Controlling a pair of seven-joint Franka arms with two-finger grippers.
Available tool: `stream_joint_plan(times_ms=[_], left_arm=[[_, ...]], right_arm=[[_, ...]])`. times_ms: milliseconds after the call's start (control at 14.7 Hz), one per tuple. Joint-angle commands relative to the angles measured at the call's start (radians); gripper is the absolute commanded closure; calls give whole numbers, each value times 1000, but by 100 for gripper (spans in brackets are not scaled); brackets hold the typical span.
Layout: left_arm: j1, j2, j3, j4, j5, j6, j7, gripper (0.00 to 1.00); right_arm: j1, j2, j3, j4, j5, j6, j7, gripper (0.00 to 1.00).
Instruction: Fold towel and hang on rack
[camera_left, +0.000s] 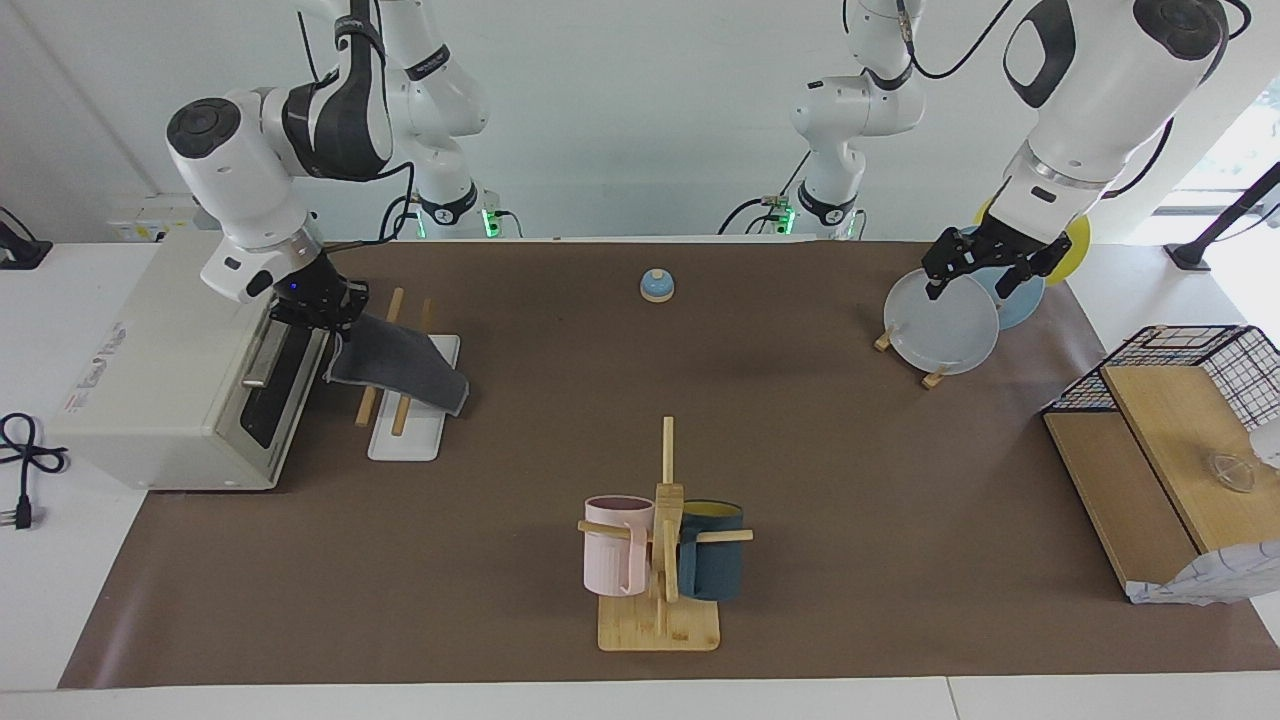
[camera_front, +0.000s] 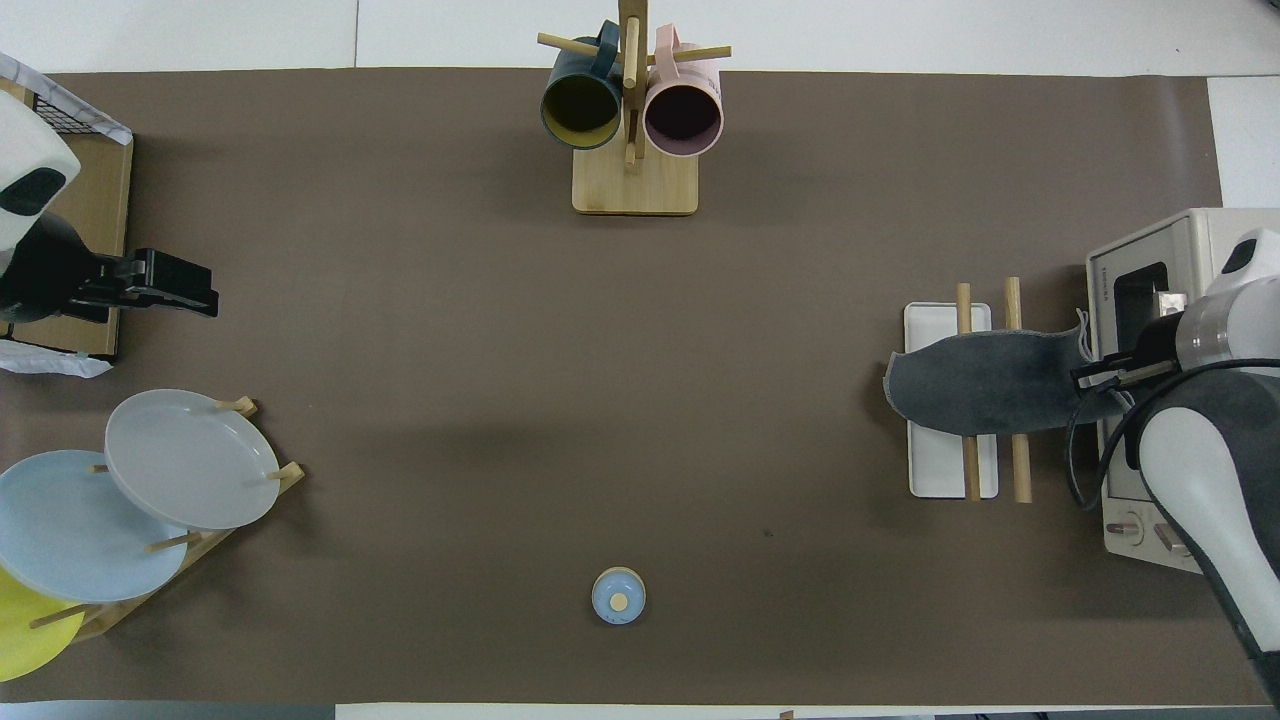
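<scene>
Brown table: towel (camera_left: 398, 363) across rack (camera_left: 405, 437), right end effector (camera_left: 322, 318) gripping.

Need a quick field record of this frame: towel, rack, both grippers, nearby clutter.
towel: dark grey face up, draped across both rods of the rack, one end held up at the oven side
rack: white base, two wood rods, beside the oven
right gripper: shut on towel, over the gap between rack and oven
left gripper: open, empty, waits near the plates
other: mug tree, bell
</scene>
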Motion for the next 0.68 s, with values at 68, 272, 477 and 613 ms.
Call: stream_joint_plan(times_ms=[68, 272, 477, 613], left_arm=[[-15, 9, 10, 15, 29, -25, 16, 0], [-15, 8, 10, 15, 30, -27, 16, 0], [-13, 9, 12, 15, 32, -28, 17, 0], [-7, 11, 10, 16, 32, -33, 17, 0]], right_arm=[[-27, -17, 11, -47, -18, 40, -26, 100], [-27, -16, 11, -50, -18, 40, -20, 100], [-26, -16, 11, -50, -18, 37, -14, 96], [-27, -16, 11, -50, -18, 37, -15, 96]])
